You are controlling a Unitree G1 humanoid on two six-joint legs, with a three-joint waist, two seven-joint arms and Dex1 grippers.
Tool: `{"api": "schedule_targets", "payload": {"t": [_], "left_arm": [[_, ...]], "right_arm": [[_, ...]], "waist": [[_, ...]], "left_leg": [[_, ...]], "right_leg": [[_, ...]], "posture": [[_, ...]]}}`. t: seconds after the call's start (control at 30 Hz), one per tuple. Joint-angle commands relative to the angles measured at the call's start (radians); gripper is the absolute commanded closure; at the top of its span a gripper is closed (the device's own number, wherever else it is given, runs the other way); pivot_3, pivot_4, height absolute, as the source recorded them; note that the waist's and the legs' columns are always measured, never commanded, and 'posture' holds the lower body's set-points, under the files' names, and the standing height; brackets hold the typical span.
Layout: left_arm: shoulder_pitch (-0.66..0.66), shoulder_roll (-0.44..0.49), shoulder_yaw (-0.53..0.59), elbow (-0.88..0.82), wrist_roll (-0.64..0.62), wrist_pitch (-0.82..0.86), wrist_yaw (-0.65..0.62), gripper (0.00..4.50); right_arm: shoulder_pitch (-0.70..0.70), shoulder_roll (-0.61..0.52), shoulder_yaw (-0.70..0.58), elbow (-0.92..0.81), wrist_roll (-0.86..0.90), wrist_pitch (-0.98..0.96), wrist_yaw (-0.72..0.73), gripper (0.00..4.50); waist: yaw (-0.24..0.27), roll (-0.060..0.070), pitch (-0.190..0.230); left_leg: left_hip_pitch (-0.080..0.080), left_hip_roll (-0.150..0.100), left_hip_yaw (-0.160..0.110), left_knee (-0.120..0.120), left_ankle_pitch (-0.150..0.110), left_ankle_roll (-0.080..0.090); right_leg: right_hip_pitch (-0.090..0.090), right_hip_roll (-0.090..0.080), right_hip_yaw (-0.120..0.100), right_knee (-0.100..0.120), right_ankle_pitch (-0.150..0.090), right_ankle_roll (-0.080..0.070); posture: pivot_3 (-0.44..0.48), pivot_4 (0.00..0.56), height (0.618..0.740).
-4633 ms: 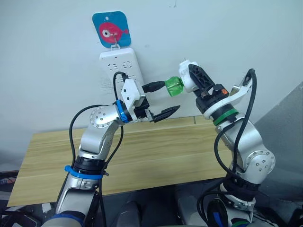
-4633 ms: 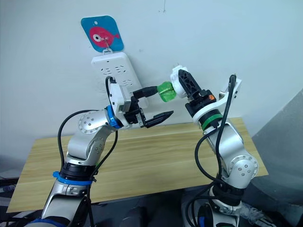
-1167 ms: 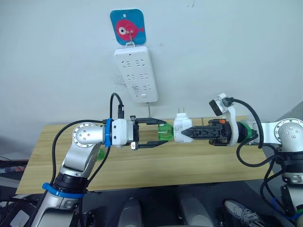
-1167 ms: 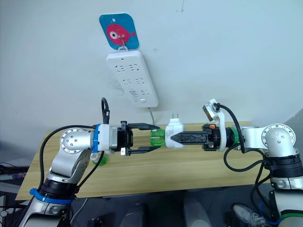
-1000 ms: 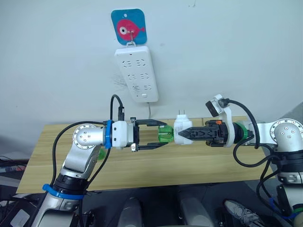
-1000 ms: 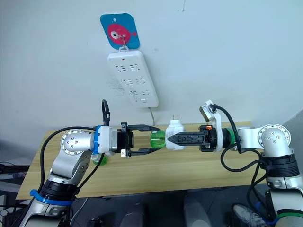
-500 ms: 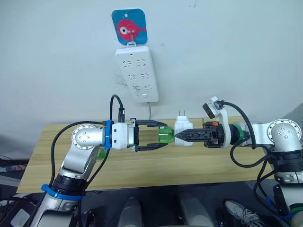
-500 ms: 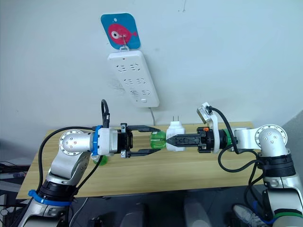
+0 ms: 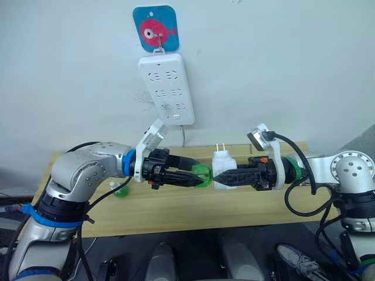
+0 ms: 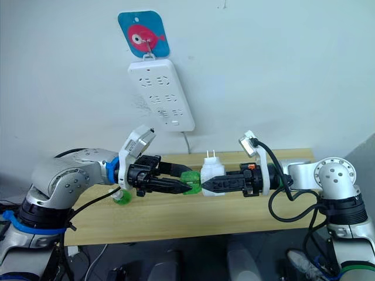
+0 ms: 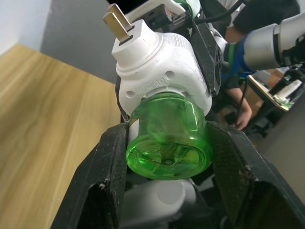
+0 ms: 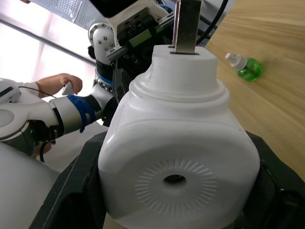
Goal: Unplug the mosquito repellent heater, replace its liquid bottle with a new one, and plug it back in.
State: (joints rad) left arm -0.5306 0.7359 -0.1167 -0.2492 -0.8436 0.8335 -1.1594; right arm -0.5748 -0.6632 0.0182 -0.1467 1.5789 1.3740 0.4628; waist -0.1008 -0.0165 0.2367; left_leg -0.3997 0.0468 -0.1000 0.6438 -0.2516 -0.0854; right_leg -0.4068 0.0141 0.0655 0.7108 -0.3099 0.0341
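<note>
The mosquito repellent heater (image 9: 223, 171) was off the wall and held in mid-air above the tabletop (image 9: 176, 205), roughly midway between the two arms, its prongs pointing up. The right gripper (image 9: 225, 175) had its jaws pinching the white body from the right side, while the left gripper (image 9: 193, 177) had its jaws pressed onto the green liquid bottle (image 11: 167, 141) that stuck out of the heater toward the left. From where I stood the bottle looked seated in the heater, so I took this to be the bottle swap, though whether it was being unscrewed or screwed in I could not tell. A second small green bottle (image 10: 120, 197) lay on the tabletop at the left, behind the left arm. The white power strip (image 9: 166, 89) hung on the far wall under a fish hanger (image 9: 154, 29), all sockets free. The next move would call for the left jaws to let go of the bottle, with the right jaws holding the heater firm.
</note>
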Motion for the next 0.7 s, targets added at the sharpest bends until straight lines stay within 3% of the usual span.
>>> {"api": "schedule_targets", "payload": {"t": [0.03,0.07,0.13,0.2,0.37,0.53,0.7], "left_arm": [[0.016,0.008,0.017,-0.008,0.092,-0.097,0.008,0.99],[0.025,0.007,0.02,-0.013,0.109,-0.125,0.006,0.67],[0.095,0.013,0.029,-0.029,0.237,-0.368,-0.041,0.05],[0.16,0.011,0.037,-0.036,0.337,-0.579,-0.077,0.02],[0.231,-0.11,0.053,-0.004,0.466,-0.986,-0.043,0.02],[0.227,-0.186,0.044,0.003,0.489,-1.1,0.002,0.02],[0.228,-0.195,0.014,0.039,0.509,-1.142,-0.007,0.02]], "right_arm": [[-0.007,0.002,-0.027,-0.032,0.078,-0.002,0.02,1.43],[-0.004,0.001,-0.028,-0.029,0.085,-0.005,0.014,1.43],[0.001,-0.006,-0.037,-0.006,0.1,-0.012,-0.003,1.43],[0.006,-0.012,-0.041,0.009,0.111,-0.017,-0.015,1.43],[0.013,-0.018,-0.038,0.016,0.123,-0.025,-0.033,1.43],[0.016,-0.018,-0.037,0.013,0.13,-0.03,-0.044,1.43],[0.018,-0.016,-0.038,0.009,0.133,-0.034,-0.051,1.43]], "waist": [[0.0,0.0,0.001],[0.001,0.0,0.001],[0.001,0.0,0.001],[0.002,0.0,0.002],[0.02,0.0,0.002],[0.024,0.0,0.002],[0.018,0.0,0.002]], "left_leg": [[0.0,0.0,0.0,0.0,0.0,0.0],[0.0,0.0,0.0,0.0,0.0,0.0],[0.0,0.0,0.0,0.0,0.0,0.0],[0.0,0.0,0.003,-0.001,0.0,0.0],[-0.001,0.0,0.003,-0.001,0.0,0.0],[-0.002,-0.001,0.005,0.001,0.0,0.0],[-0.002,-0.001,0.005,0.001,0.0,0.0]], "right_leg": [[0.0,0.0,0.0,0.0,0.0,0.0],[0.0,0.0,0.0,0.0,0.0,0.0],[0.0,0.0,0.0,0.0,0.0,0.0],[0.0,0.0,0.002,-0.002,0.0,0.0],[-0.001,-0.001,0.002,-0.003,0.0,0.0],[-0.001,-0.002,0.004,-0.006,0.002,0.003],[-0.001,-0.001,0.005,-0.006,0.003,0.004]], "posture": [[-0.109,0.21,0.725],[-0.109,0.209,0.725],[-0.107,0.21,0.725],[-0.106,0.21,0.725],[-0.105,0.209,0.725],[-0.108,0.208,0.725],[-0.115,0.208,0.725]]}}
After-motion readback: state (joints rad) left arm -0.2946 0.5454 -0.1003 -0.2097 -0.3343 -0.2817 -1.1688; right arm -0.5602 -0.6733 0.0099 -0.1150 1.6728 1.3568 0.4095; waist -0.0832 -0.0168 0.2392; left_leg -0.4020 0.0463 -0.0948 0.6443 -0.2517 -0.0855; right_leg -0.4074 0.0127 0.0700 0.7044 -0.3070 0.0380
